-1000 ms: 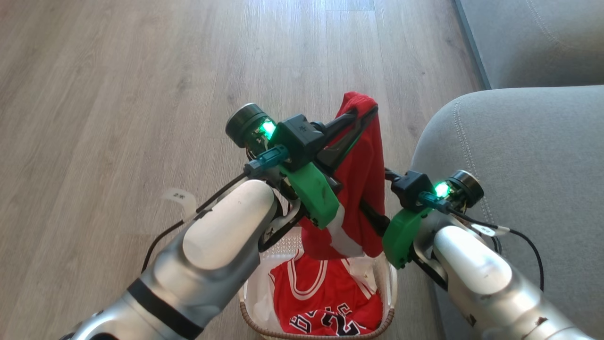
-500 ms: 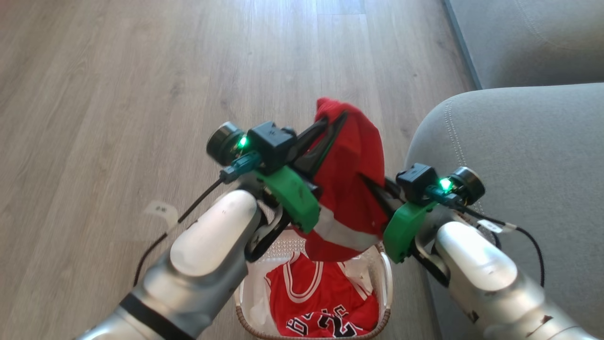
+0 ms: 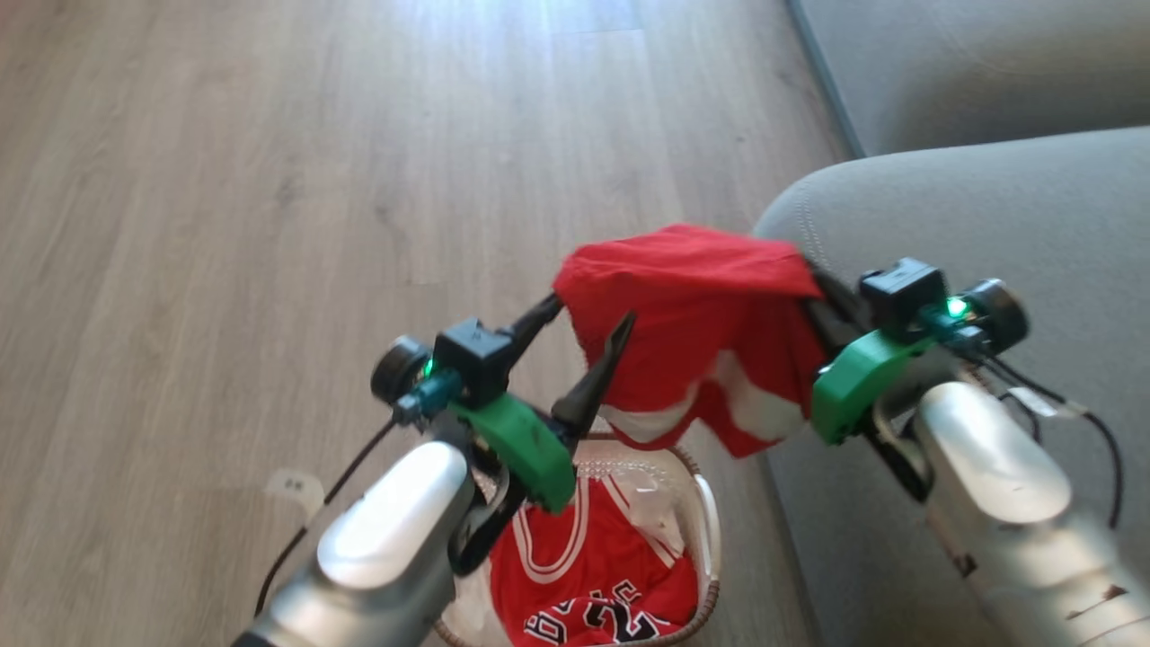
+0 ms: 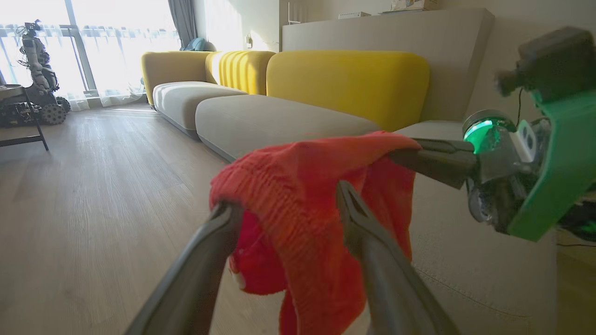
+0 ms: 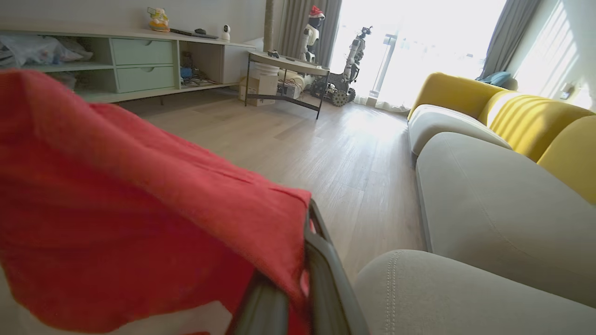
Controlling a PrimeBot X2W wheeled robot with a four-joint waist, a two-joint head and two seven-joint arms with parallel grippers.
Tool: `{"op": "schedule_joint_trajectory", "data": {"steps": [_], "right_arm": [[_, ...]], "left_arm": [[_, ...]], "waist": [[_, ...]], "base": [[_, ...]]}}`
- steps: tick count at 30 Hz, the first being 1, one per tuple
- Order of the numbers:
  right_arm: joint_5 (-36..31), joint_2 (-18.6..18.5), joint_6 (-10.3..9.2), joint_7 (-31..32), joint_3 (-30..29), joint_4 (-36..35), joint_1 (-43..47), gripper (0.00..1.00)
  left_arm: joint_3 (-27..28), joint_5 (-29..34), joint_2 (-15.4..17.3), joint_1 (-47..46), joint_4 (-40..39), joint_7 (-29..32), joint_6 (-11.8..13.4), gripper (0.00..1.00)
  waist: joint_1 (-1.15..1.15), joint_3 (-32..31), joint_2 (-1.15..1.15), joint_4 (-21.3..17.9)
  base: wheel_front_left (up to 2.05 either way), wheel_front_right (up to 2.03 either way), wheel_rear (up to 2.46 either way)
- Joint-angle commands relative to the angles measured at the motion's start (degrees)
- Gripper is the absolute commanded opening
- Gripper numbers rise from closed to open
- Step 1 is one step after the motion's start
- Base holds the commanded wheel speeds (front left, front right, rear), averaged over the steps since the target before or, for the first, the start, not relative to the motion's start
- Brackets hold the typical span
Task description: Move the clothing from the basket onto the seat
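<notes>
The clothing is two red garments. The red shorts (image 3: 692, 314) with white trim hang in the air between basket and seat, and my right gripper (image 3: 813, 292) is shut on their right edge. From its wrist, the right gripper (image 5: 305, 232) pinches the shorts (image 5: 139, 223). My left gripper (image 3: 593, 314) stands open at the shorts' left edge, and its fingers (image 4: 354, 218) still touch the hanging shorts (image 4: 302, 186). A red jersey (image 3: 584, 575) with black numerals lies in the cream basket (image 3: 710, 530) below. The grey seat (image 3: 988, 225) is just right of the shorts.
Pale wooden floor (image 3: 269, 180) stretches to the left and ahead, behind the small white label (image 3: 292, 485) on my left arm's cable. Grey cushions with yellow sofa backs (image 4: 349, 83) run along the wall. A dark-legged table (image 5: 288, 79) and another robot (image 5: 349, 74) stand by the window.
My left gripper has opened and let go of the shorts. My right gripper has shut on them and carried them right, towards the seat. The head camera has shifted too.
</notes>
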Motion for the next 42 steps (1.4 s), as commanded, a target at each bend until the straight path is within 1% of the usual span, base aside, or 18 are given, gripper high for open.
{"op": "schedule_joint_trajectory", "data": {"steps": [1,8,11,12,15,23,28,31,34,38,42], "right_arm": [[-0.7,-0.5,0.40,-0.4,-0.8,-2.1,-0.7,0.00],[-3.4,-2.9,0.40,0.1,-6.1,-4.2,-0.2,0.00],[-4.3,-3.6,0.40,0.9,-7.6,-6.0,0.2,0.00],[-4.3,-3.6,0.40,0.9,-7.6,-6.0,0.2,0.00],[-5.0,-4.3,0.40,2.1,-9.0,-8.0,1.0,0.00],[-5.6,-4.9,0.40,5.0,-10.4,-13.6,2.7,0.00],[-5.3,-3.9,0.40,5.9,-9.9,-15.9,2.6,0.00],[-5.3,-3.3,0.40,6.2,-9.8,-16.5,2.0,0.00],[-5.9,-2.5,0.40,6.3,-10.2,-16.7,1.4,0.00],[-6.9,-1.8,0.40,6.6,-10.7,-16.5,0.0,0.00],[-7.2,-2.5,0.40,7.3,-8.2,-15.0,-4.2,0.00]], "left_arm": [[1.8,-0.5,0.9,-1.5,-1.3,-0.9,0.2,1.00],[1.1,-1.2,0.5,0.6,-0.4,-2.1,0.3,1.00],[0.9,-1.2,0.4,1.1,-0.3,-2.6,0.4,1.00],[0.9,-1.2,0.4,1.1,-0.3,-2.6,0.4,1.00],[0.4,-1.2,0.1,1.6,-0.3,-3.1,0.5,1.00],[-0.8,-0.7,-0.4,2.2,-0.7,-3.9,0.9,1.00],[-1.5,-0.1,-0.4,1.6,-0.5,-4.1,1.0,1.00],[-1.8,0.1,-0.4,1.1,-0.4,-4.1,1.2,1.00],[-2.0,0.3,-0.3,0.3,-0.2,-4.0,1.1,1.00],[-2.1,0.6,0.0,-0.7,-0.2,-4.0,1.1,1.00],[-2.0,1.0,0.7,-1.7,-0.7,-3.9,1.6,1.00]], "waist": [[0.00,0.0,0.00,-1.3],[0.00,0.8,0.00,-6.4],[0.00,1.3,0.00,-9.3],[0.00,1.3,0.00,-9.3],[0.00,1.8,0.00,-12.2],[0.00,3.8,0.00,-20.7],[0.00,5.8,0.00,-24.4],[0.00,7.1,0.00,-25.4],[0.00,8.2,0.00,-25.5],[0.00,9.5,0.00,-24.7],[0.00,11.3,0.00,-23.2]], "base": [[0.00,0.00,0.00],[0.00,0.00,0.00],[0.00,0.00,0.00],[0.00,0.00,0.00],[0.00,0.00,0.00],[0.00,0.00,0.00],[0.00,0.00,0.00],[0.00,0.00,0.00],[0.00,0.00,0.00],[0.00,0.00,0.00],[0.00,0.00,0.00]]}}
